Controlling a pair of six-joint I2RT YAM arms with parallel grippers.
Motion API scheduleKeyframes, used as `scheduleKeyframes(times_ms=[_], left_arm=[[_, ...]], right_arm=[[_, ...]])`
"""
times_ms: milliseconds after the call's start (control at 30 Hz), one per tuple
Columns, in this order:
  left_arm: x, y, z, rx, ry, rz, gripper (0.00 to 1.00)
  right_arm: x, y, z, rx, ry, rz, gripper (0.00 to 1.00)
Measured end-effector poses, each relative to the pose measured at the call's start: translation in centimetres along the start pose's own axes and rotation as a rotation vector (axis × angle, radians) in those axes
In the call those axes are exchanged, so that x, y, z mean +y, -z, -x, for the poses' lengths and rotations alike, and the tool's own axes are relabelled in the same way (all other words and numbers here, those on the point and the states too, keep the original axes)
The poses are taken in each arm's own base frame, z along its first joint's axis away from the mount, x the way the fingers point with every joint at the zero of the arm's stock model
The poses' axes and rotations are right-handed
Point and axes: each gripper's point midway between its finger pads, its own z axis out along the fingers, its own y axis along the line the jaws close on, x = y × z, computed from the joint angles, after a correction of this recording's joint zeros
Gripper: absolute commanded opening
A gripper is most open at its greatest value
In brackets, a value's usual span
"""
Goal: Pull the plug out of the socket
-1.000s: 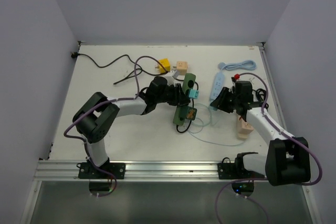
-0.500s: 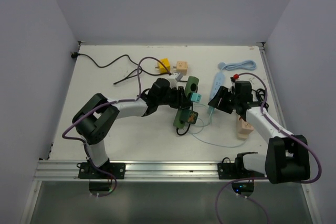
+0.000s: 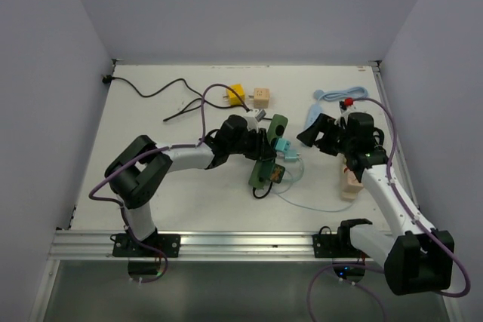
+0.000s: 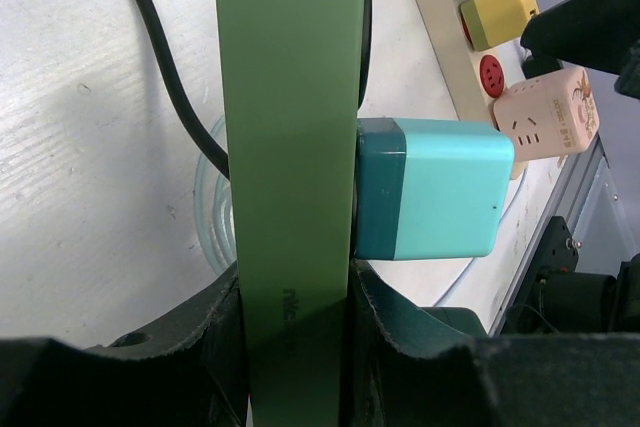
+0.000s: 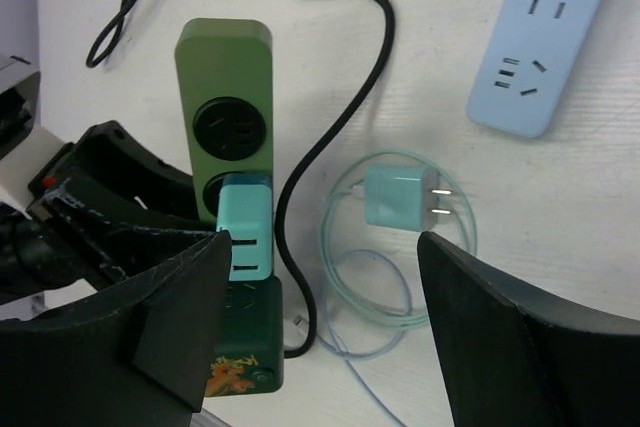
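Observation:
The socket (image 3: pixel 273 126), a long dark green strip, is held up mid-table with my left gripper (image 3: pixel 260 146) shut on its socket face and back. In the left wrist view both pads press the strip (image 4: pixel 290 127) at my left gripper (image 4: pixel 295 297). A teal cube adapter (image 4: pixel 430 189) is plugged into it. The plug (image 5: pixel 398 197), a small pale teal charger with two bare prongs, lies flat on the table inside its coiled cable, right of the socket (image 5: pixel 223 77). My right gripper (image 5: pixel 325 247) hovers open above it, holding nothing. From above, the plug (image 3: pixel 290 157) lies left of my right gripper (image 3: pixel 311 135).
A light blue strip (image 5: pixel 545 37) lies at the back right. A beige strip (image 3: pixel 349 179) carrying plug cubes lies under the right arm. A yellow cube (image 3: pixel 235 94) and a beige cube (image 3: pixel 262 96) sit behind the socket. A black cable (image 5: pixel 330 127) runs beside the socket.
My right gripper has opened and risen, leaving the pale teal plug on the table. The left gripper has shifted the socket slightly toward the front, still shut on it.

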Motion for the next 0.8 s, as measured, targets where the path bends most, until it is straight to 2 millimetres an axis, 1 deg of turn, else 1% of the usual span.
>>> scheduleKeyframes(times_ms=[100,233,367,400,433,533,567,600,667,800], left_arm=[[-0.1,0.1,-0.1,0.002,-0.001,0.002,0.00],[-0.6,0.4,0.3,-0.007,-0.006,-0.004,0.00],[-1.2,0.6,0.6,-0.014,-0.013,-0.014,0.01],[-1.2,0.6,0.6,-0.014,-0.013,-0.015,0.05],[-1.3,0.6,0.5,-0.013,-0.014,-0.016,0.07],[-1.4,0.5,0.5,-0.012,-0.016,-0.018,0.09],[-1.5,0.5,0.4,-0.010,-0.018,-0.019,0.07],[-1.5,0.5,0.4,-0.010,-0.018,-0.020,0.02],[-1.7,0.5,0.3,-0.007,-0.022,-0.023,0.01],[-2.3,0.4,0.3,-0.006,-0.035,-0.033,0.00]], right_arm=[[1.2,-0.2,-0.5,0.027,-0.001,0.044,0.78],[2.6,-0.6,-1.8,0.075,0.011,0.092,0.78],[3.4,-1.4,-3.1,0.120,0.017,0.114,0.77],[3.4,-1.6,-3.4,0.132,0.017,0.114,0.74],[3.5,-1.8,-3.7,0.144,0.017,0.115,0.72],[3.8,-2.3,-4.2,0.160,0.013,0.120,0.67],[3.8,-2.4,-4.2,0.162,0.011,0.122,0.67],[3.9,-2.5,-4.2,0.162,0.010,0.123,0.65],[4.0,-2.7,-4.3,0.162,0.008,0.126,0.63],[4.0,-3.0,-4.4,0.167,0.002,0.127,0.50]])
